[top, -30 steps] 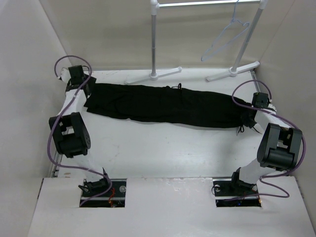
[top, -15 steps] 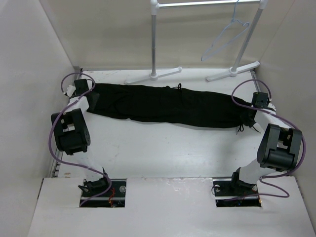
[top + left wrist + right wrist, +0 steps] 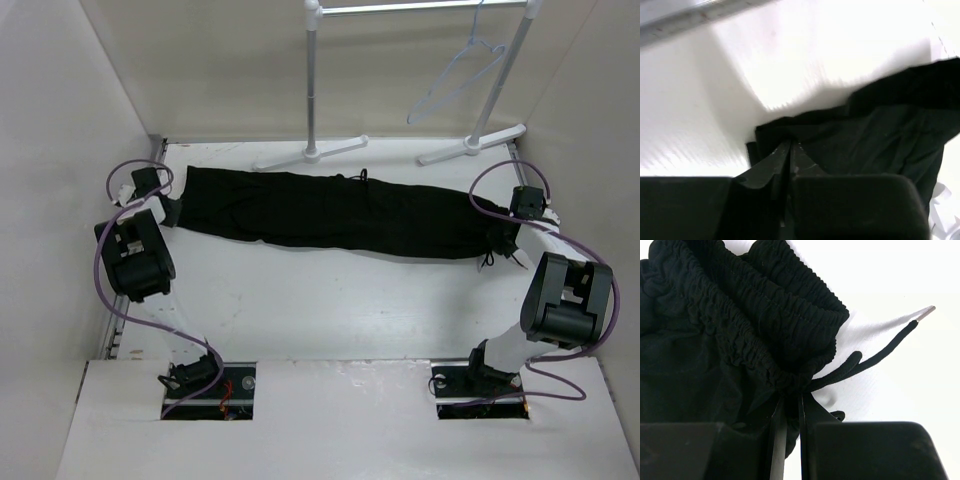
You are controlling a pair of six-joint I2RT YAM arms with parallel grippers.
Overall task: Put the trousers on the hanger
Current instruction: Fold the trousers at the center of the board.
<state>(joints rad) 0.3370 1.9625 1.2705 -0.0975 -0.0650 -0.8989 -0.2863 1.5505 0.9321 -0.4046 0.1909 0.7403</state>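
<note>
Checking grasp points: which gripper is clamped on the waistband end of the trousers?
The right gripper: the gathered elastic waistband and drawstring of the trousers lie at its fingertips. The left gripper pinches a plain, flat leg end.

The right claw (image 3: 789, 407) pinches the gathered waistband of the trousers (image 3: 715, 340); the drawstring (image 3: 880, 352) runs off to its right over the bench (image 3: 900, 280).

One trousers (image 3: 340, 212) — one hanger (image 3: 455, 90), seemingly

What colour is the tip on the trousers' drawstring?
Silvery metal tip on the black drawstring of the trousers; clearest in the right wrist view.
</note>
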